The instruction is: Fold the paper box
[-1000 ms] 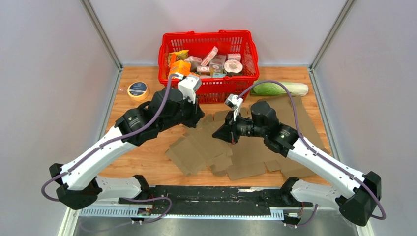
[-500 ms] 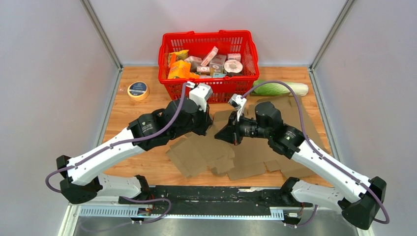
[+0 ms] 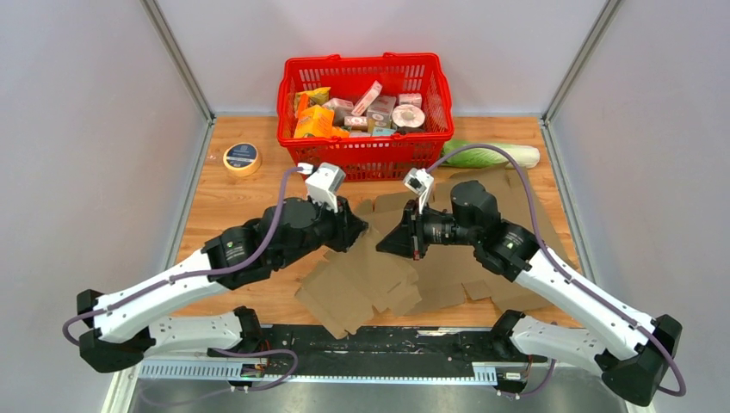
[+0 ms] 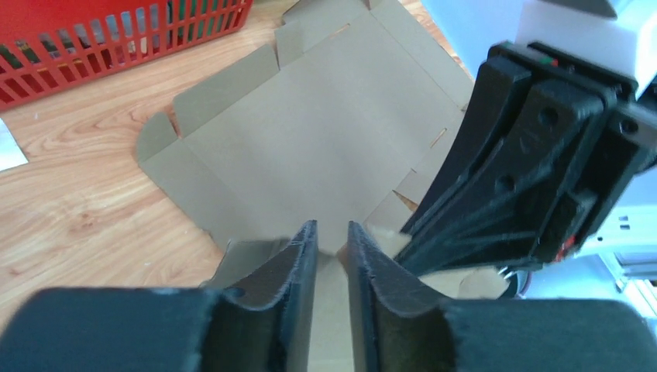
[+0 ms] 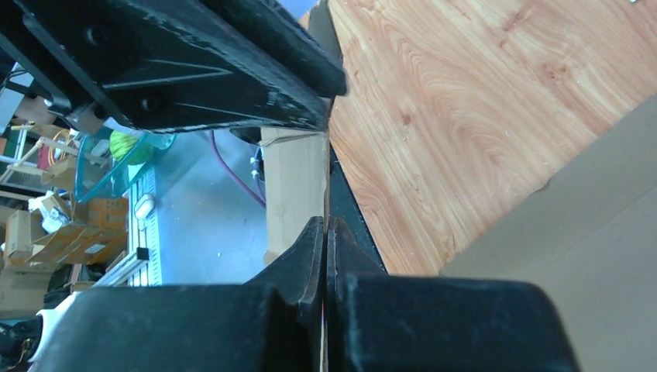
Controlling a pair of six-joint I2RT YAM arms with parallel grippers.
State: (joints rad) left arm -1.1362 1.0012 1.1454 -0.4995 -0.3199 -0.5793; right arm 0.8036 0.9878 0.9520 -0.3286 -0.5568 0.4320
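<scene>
L gripper (image 4: 331, 232): fingers a bit apart, small gap btw them. Brown card shows in the gap. Not squeezing anything.
R gripper (image 5: 325, 229): clamped tight on a thin flap of the paper box (image 3: 370, 275). The flap's edge runs right btw its fingers.
Paper box spot: flat brown card, held up off the table (image 3: 232, 206). It is under both grippers. It hangs from where R gripper pinches it.
Grippers together: tip to tip, v. close. R gripper is just behind & to the right of L gripper's tips.
Basket (image 3: 379, 159): red, full of small packs, past both grippers.
Tape roll (image 3: 242, 157): blue middle, well off to the left of L gripper.
Green veg (image 3: 491, 155): past R gripper, just beside the basket.
Other card (image 3: 525, 206): flat, under the R arm.
</scene>
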